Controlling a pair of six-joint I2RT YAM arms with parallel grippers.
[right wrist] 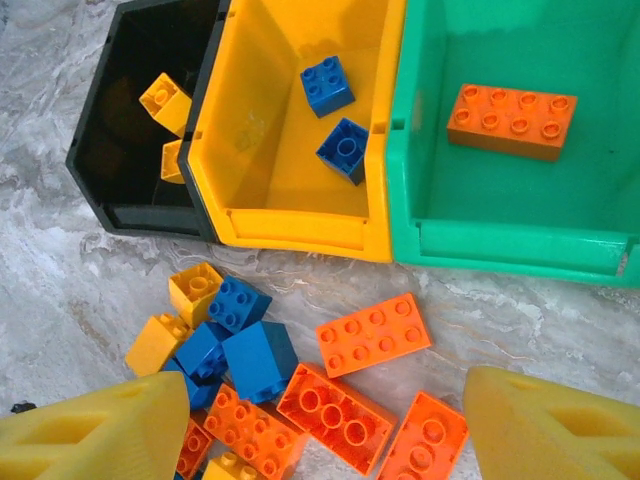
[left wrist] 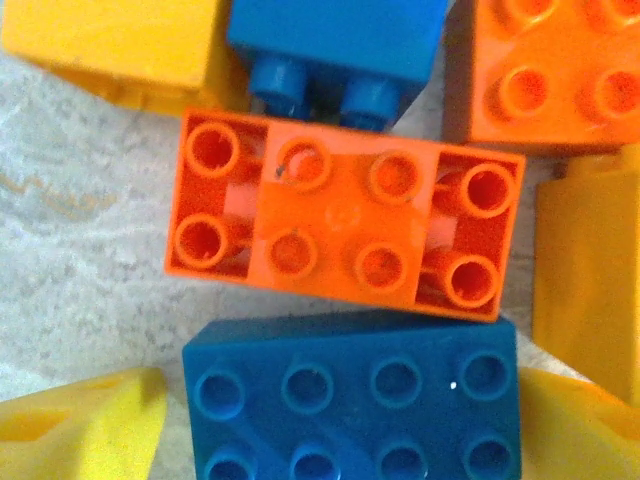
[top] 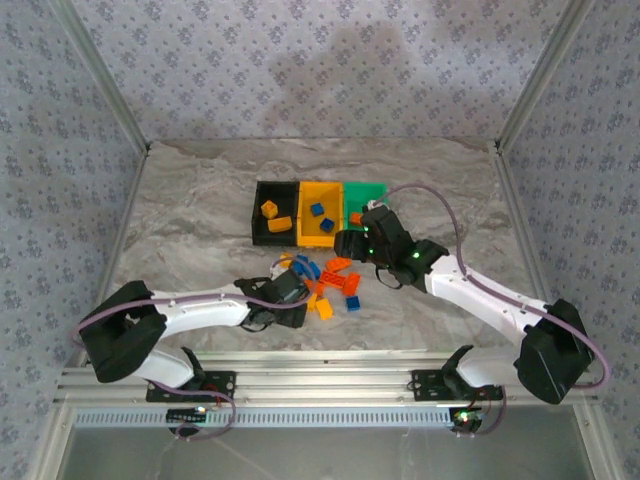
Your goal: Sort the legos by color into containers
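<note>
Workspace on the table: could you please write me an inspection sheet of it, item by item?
Surface: marble-pattern table.
Job's things: black bin holds two yellow bricks; yellow bin two blue bricks; green bin one orange brick; loose pile before the bins.
Clutter: nothing seen.
Grippers: left gripper open, low over the pile, a blue brick between its fingers; right gripper open, empty, above the pile.
Cables: right arm's cable arches over the table; left arm's cable loops by its base.
Surroundings: patterned walls; metal rail at near edge.
</note>
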